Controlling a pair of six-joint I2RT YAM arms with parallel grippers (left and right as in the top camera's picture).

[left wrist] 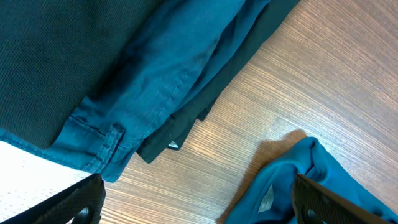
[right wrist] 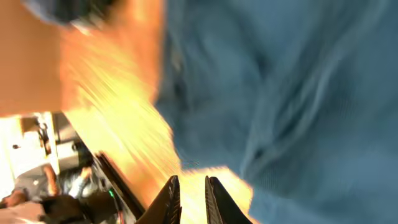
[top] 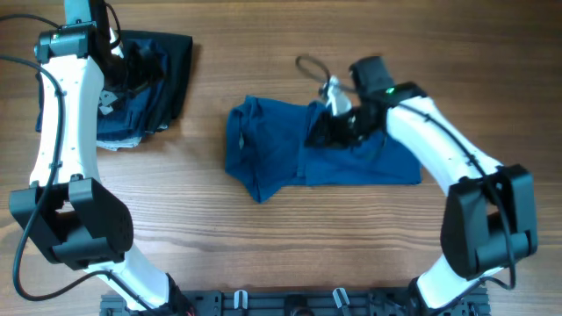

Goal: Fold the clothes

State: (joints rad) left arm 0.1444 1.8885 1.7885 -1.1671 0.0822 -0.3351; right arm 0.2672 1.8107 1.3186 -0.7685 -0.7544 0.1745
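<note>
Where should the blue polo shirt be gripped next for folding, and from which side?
Probably the near right corner of the blue polo shirt, coming in low from the right with the right gripper. That end lies flat with a straight edge on the table; the left end is bunched.

Bare worktop point(top: 290, 254) runs open along the near edge and in the strip between the pile of dark folded garments point(top: 167, 53) and the crumpled blue polo shirt point(top: 272, 154). The left arm point(top: 61, 114) hangs over the pile, and the right arm point(top: 430, 132) crosses the shirt's right half. The right gripper's looped cable point(top: 309, 64) hangs above the wood just beyond the shirt's far edge.
</note>
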